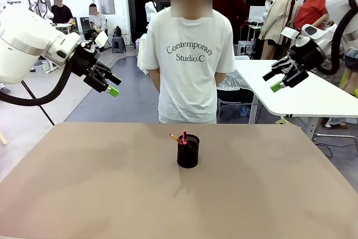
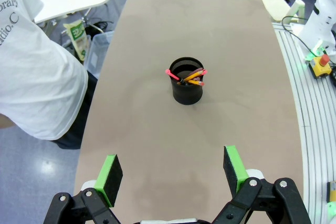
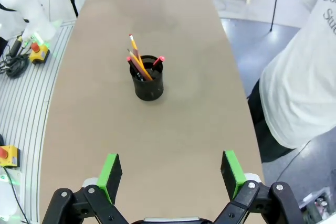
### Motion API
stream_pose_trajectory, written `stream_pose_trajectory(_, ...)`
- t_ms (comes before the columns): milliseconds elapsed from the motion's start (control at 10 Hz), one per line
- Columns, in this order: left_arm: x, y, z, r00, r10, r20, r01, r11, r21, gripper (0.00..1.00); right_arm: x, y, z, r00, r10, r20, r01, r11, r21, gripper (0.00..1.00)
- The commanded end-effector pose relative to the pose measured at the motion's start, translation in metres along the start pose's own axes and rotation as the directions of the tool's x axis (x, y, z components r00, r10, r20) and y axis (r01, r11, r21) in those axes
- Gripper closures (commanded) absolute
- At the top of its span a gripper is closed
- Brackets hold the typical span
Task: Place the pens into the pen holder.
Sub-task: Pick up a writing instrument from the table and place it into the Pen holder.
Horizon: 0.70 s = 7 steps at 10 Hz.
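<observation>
The black mesh pen holder (image 1: 188, 151) stands upright near the middle of the brown table (image 1: 84, 194). All four pens stand inside it: two yellow-orange pencils and two dark pens with pinkish-red ends (image 2: 173, 74). The holder (image 2: 188, 87) and the holder (image 3: 147, 84) sit well ahead of both wrists. My left gripper (image 1: 112, 85) hangs open high above the table's left side. My right gripper (image 1: 278, 80) hangs open high at the right. Nothing sits between the green pads (image 2: 110, 172) or the green pads (image 3: 231, 171).
A person in a white T-shirt (image 1: 190, 54) stands at the table's far edge, hands behind the back. A white table (image 1: 302, 90) stands behind at the right. A red stop button (image 2: 321, 62) sits on the ribbed strip beside the table.
</observation>
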<state>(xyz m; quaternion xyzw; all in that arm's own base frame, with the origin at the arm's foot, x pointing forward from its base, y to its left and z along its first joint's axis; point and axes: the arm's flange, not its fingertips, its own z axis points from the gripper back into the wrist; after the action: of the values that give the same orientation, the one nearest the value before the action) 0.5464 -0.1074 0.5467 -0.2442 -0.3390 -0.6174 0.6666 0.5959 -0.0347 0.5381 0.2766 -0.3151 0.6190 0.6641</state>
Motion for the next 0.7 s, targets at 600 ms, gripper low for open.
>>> stream_pose_trajectory(600,-0.0005,-0.0005,0.0015,1.000,-0.005,-0.001,0.005,1.000,0.004,0.00,0.0000,0.0000,0.0000,1.000,0.000,0.000,0.000,1.000,0.000,0.00)
